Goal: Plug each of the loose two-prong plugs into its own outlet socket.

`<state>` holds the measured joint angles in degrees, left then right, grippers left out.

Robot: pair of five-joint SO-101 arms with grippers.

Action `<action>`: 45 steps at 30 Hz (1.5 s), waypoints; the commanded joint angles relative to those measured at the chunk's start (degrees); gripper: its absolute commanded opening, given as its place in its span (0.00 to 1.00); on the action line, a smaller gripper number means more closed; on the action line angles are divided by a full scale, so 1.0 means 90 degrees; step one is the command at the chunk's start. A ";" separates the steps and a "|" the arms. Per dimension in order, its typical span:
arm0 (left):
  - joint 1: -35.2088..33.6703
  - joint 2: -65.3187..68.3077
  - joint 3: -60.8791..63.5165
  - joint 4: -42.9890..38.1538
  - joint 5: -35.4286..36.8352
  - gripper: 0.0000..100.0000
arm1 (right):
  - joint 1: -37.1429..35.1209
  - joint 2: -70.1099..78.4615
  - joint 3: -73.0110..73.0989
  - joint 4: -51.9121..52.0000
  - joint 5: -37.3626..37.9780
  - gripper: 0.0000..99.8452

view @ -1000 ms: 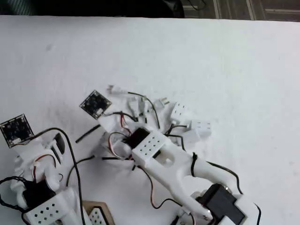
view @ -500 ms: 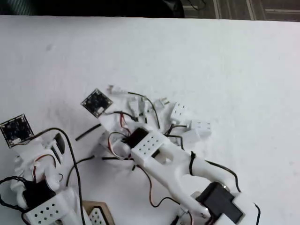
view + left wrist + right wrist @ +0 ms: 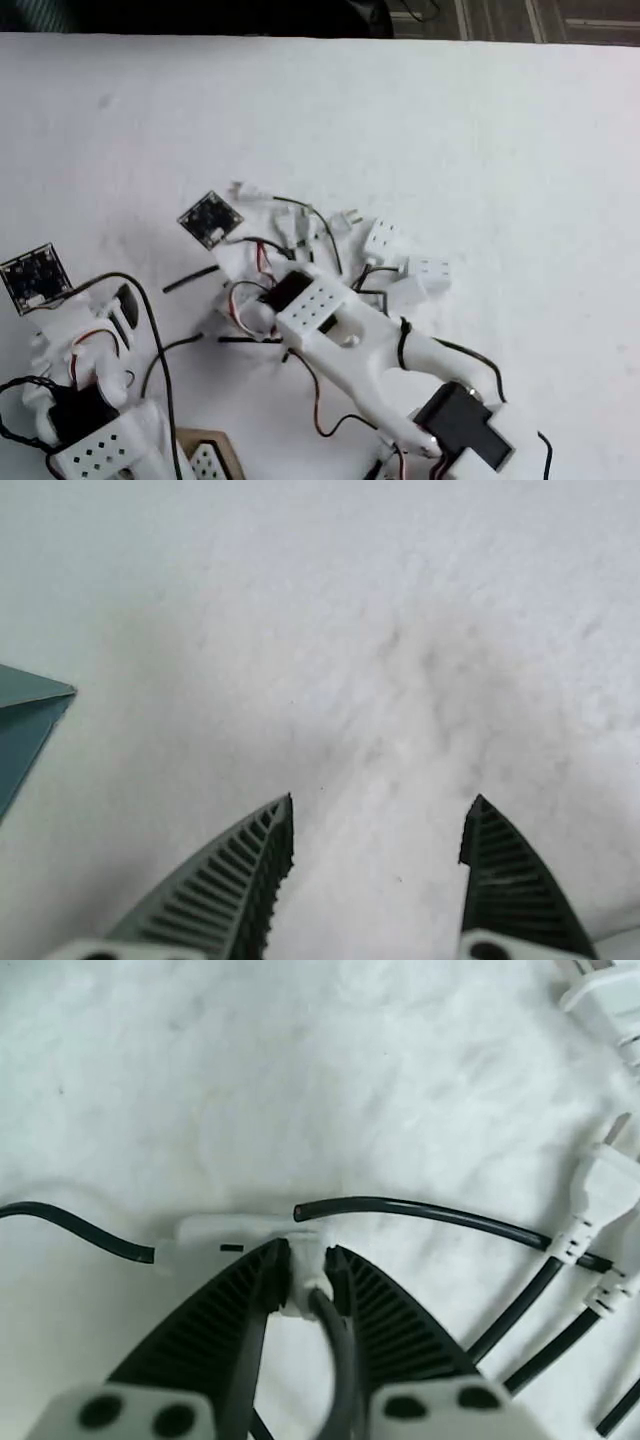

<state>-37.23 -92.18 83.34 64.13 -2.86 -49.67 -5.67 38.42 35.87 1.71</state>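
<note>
Progress: early stage. The right end effector (image 3: 308, 1260) is clamped on a white plug (image 3: 225, 1230) held against a white outlet socket. The left end effector (image 3: 384, 810) stands apart over bare counter. One plug appears seated, and other plugs (image 3: 598, 1188) lie loose. The high view adds 2 outlet sockets (image 3: 385, 240) beside the plug cluster. The right wrist view supplies the grip detail.

The table (image 3: 520, 150) looks covered in white, matt, faintly rough cloth, the plug (image 3: 598, 1185) is smooth white plastic with dull metal prongs, its cord (image 3: 520, 1305) glossy black, and the left gripper (image 3: 378, 802) dark, ribbed, matt plastic.
</note>
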 commanded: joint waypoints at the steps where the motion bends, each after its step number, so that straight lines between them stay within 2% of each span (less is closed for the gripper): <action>1: -0.0073 -0.0054 -0.0039 0.0029 -0.0059 0.28 | -0.0005 0.0444 -0.0430 0.0093 -0.0059 0.02; 8: -0.0083 -0.0054 -0.0039 0.0029 -0.0059 0.28 | -0.0073 0.1646 -0.1436 0.1206 -0.0059 0.02; 15: -0.0083 -0.0054 -0.0039 0.0029 -0.0059 0.28 | -0.0122 0.1695 -0.1280 0.1353 0.0410 0.02; 20: -0.0083 -0.0054 -0.0039 0.0029 -0.0059 0.28 | -0.0142 0.1685 -0.1182 0.1353 0.0440 0.02; 23: -0.0083 -0.0054 -0.0039 0.0020 -0.0068 0.28 | -0.0132 0.1411 -0.1231 0.1343 0.0440 0.02; 28: -0.0083 -0.0054 -0.0039 0.0020 -0.0068 0.28 | -0.0103 0.0073 -0.1211 0.1372 0.0440 0.02; 38: -0.0083 -0.0054 0.0059 -0.0088 -0.0068 0.28 | 0.0982 -0.1949 -0.1455 0.1558 0.0440 0.02; 45: -0.0083 -0.0054 0.0068 -0.0088 -0.0068 0.28 | 0.2242 -0.1578 -0.2657 0.1490 0.0449 0.02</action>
<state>-37.32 -92.18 84.31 64.13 -2.86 -34.37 -20.62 21.10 49.76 5.32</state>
